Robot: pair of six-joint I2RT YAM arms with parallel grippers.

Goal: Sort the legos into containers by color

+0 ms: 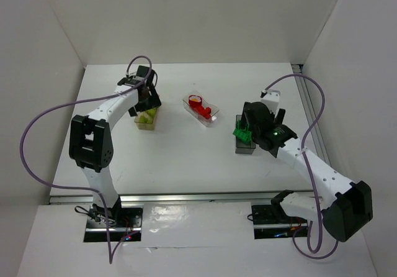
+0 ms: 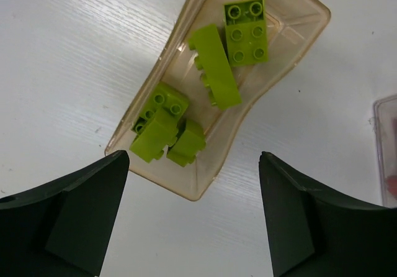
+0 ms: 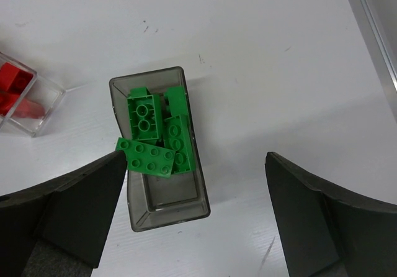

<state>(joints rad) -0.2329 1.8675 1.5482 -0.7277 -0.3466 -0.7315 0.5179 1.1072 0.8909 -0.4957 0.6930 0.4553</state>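
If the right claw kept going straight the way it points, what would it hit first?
Probably the dark grey tub or the green bricks piled in it, lying between the open fingers of the right claw. Depth is hard to judge.

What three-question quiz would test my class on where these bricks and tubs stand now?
1. True or false: the green bricks lie in the grey tub.
2. Fill in: the clear tub holds ___ bricks.
3. The yellow-green bricks lie in: A the tan tub, B the clear tub, C the grey tub.
Key: 1 true; 2 red, the red bricks; 3 A.
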